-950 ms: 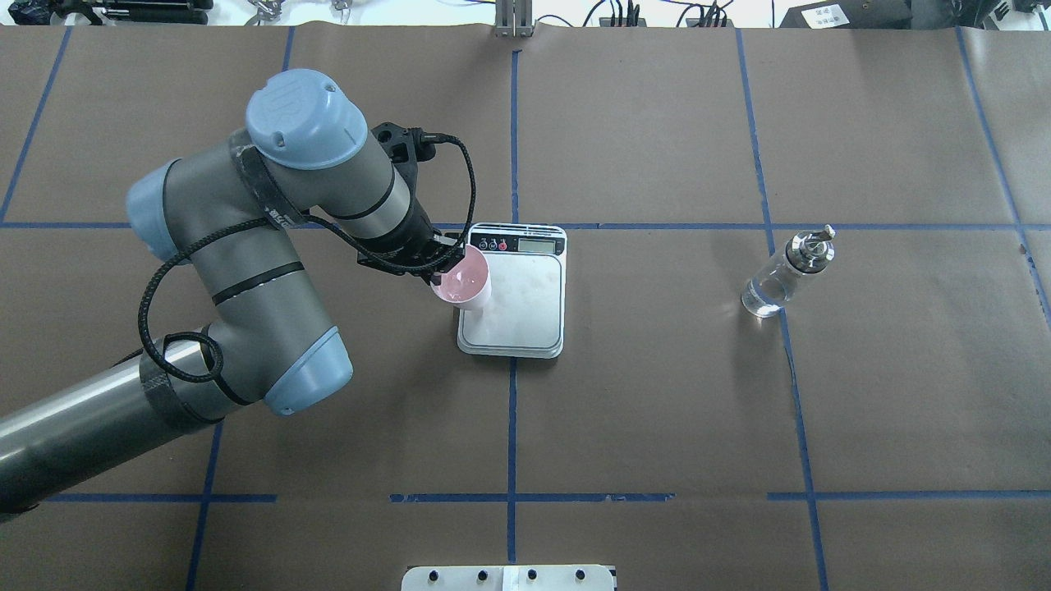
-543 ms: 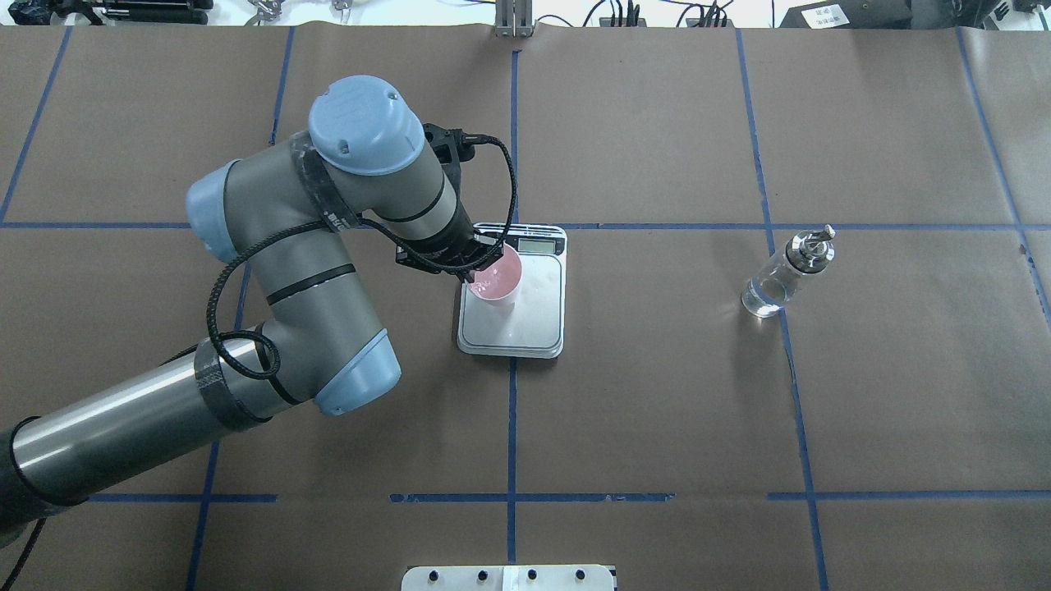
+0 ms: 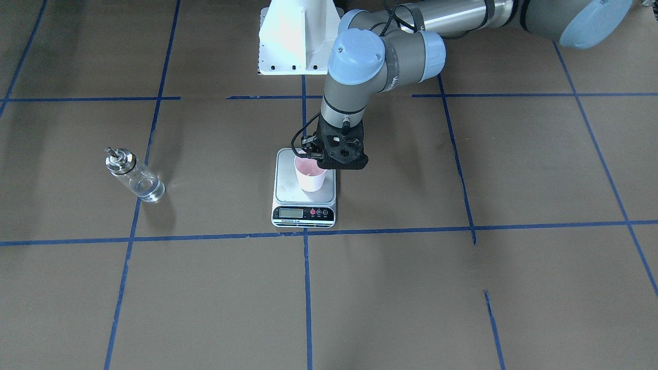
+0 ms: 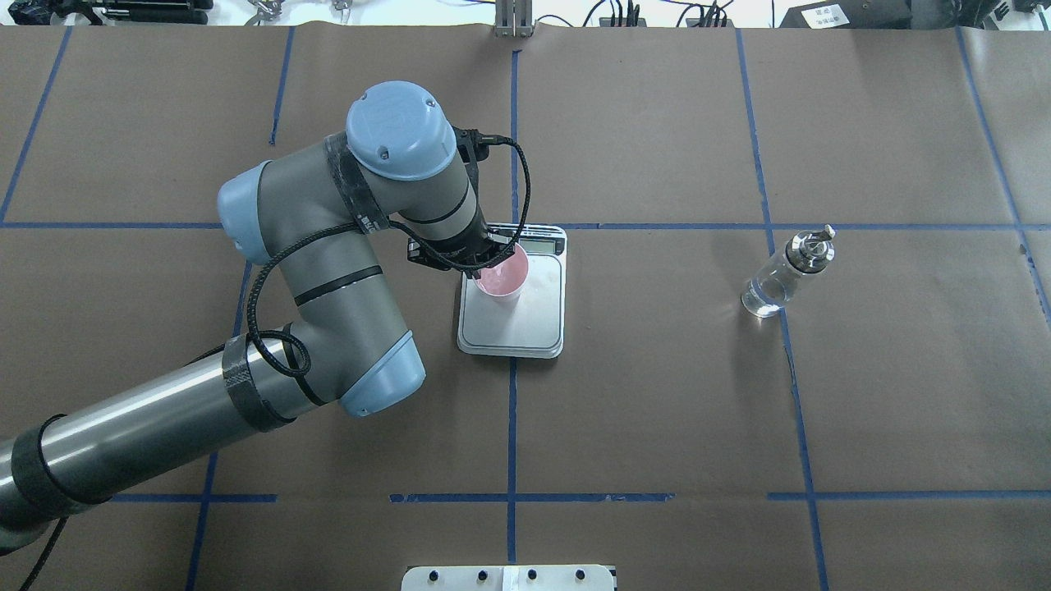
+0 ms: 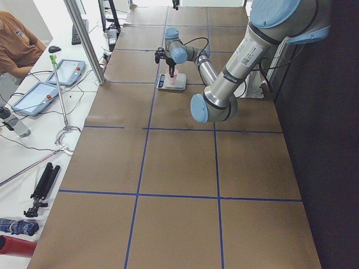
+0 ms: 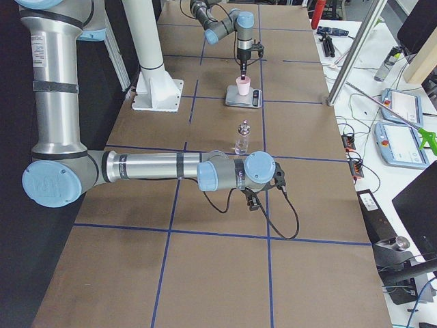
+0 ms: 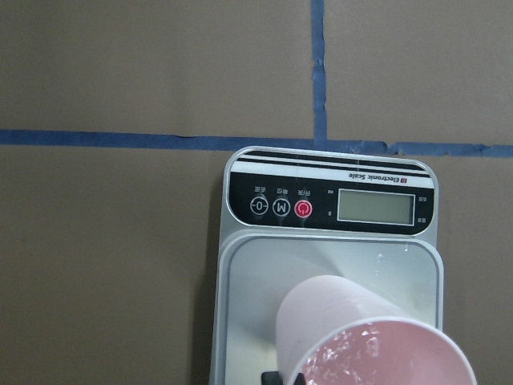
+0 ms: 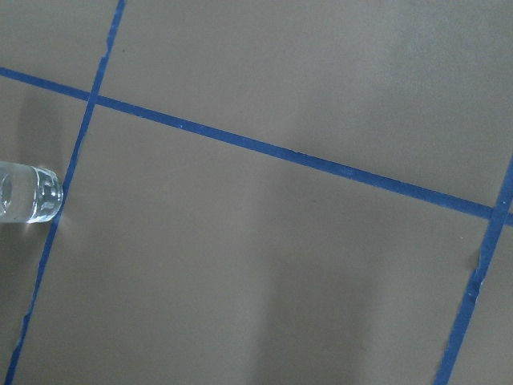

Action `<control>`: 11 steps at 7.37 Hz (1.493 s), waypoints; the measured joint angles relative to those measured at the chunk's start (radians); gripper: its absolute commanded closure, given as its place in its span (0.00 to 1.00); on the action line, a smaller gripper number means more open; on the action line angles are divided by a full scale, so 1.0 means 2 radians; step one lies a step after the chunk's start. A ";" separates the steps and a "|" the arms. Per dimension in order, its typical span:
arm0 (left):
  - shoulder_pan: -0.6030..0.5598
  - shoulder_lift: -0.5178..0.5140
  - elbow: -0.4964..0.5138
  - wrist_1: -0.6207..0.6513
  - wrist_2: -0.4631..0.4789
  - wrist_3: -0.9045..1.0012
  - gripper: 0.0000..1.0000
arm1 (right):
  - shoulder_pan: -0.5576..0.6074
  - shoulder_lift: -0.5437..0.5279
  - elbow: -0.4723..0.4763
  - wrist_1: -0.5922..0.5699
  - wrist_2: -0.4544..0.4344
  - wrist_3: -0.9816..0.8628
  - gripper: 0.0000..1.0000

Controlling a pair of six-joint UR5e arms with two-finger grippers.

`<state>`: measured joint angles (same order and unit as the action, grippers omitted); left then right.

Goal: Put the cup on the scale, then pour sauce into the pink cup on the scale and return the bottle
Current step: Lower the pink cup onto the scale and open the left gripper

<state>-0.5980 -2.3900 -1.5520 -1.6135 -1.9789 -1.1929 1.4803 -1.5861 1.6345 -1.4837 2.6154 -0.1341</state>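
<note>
Cup (image 4: 502,279) sits pinched at its rim in left hand (image 4: 486,264), over scale (image 4: 525,328).

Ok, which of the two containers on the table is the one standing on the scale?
The pink cup, held at its rim by the left gripper, stands on the scale. The glass bottle stands apart on the brown paper.

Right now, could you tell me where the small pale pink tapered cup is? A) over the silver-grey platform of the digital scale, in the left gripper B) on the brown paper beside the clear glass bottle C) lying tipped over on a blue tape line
A: the pale pink cup sits over the silver-grey scale platform with the left gripper at its rim, far from the glass bottle.
</note>
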 measured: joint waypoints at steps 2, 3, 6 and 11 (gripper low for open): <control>0.002 -0.001 -0.002 0.001 -0.001 -0.001 1.00 | 0.000 0.000 -0.002 -0.001 0.000 0.000 0.00; 0.002 -0.001 -0.003 0.001 -0.002 -0.001 1.00 | 0.000 0.000 -0.002 -0.001 0.000 0.000 0.00; 0.005 -0.003 -0.003 0.001 -0.002 -0.001 0.88 | 0.000 0.000 -0.004 -0.001 0.000 0.000 0.00; 0.009 -0.003 -0.004 0.001 -0.001 -0.001 0.53 | -0.001 0.000 -0.005 -0.001 -0.001 0.000 0.00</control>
<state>-0.5799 -2.3958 -1.5595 -1.6121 -1.9811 -1.1950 1.4791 -1.5859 1.6245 -1.4849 2.6139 -0.1331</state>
